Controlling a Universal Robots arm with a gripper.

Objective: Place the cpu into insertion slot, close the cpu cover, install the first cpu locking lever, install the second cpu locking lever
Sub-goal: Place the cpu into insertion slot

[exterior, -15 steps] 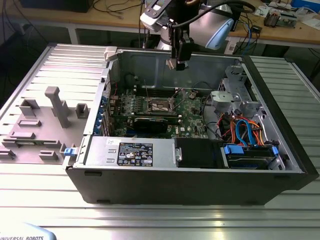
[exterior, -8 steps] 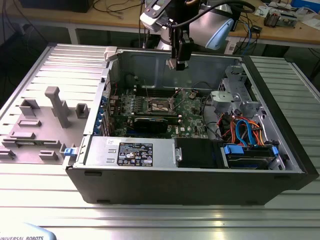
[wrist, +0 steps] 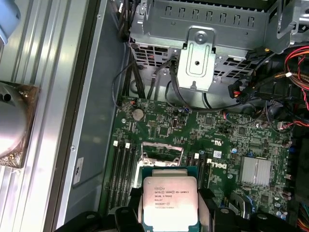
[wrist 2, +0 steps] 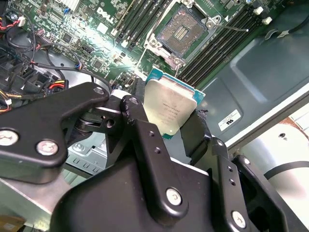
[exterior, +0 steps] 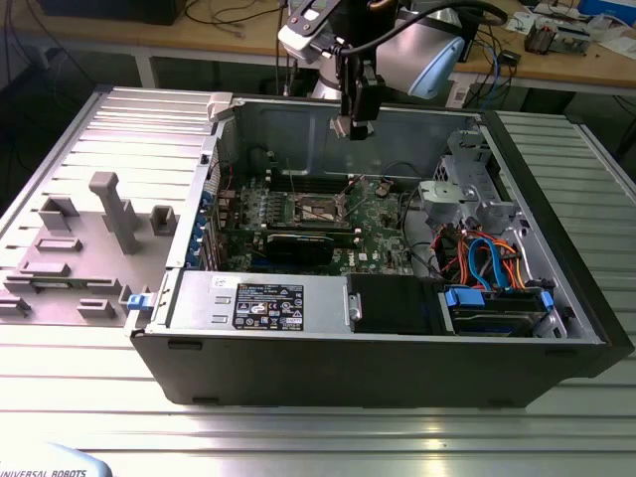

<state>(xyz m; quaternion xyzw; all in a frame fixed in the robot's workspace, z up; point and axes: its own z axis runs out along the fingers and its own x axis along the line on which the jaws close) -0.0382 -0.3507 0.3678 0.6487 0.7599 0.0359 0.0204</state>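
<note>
I am looking at a ribbed grey metal bench [exterior: 328,437] that carries an open black computer case [exterior: 378,363] lying on its side, with its green motherboard [exterior: 383,234] facing up. Just beside the case, on the exterior view's left, a grey plastic tray [exterior: 60,268] holds several upright blocks. Behind the bench runs a wooden desk [exterior: 234,40] strewn with cables. My arm [exterior: 422,55] hangs over the far wall of the case. Its black fingers [wrist 2: 142,135] are closed on the cpu [wrist 2: 170,108], one finger against each of two opposite edges, so the chip sits clamped between them. In the exterior view the chip is in the air, well above the motherboard and apart from the slot [exterior: 323,209]. In the first wrist view it overlaps one edge of the slot, with its silver face towards the camera. The cpu is a small flat square with a dull silver metal top that bears dark print, and a thin blue-green border shows around it. In the second wrist view the slot lies uncovered, a dark square of fine contacts inside a silver metal rim, with long black memory slots on both sides.
</note>
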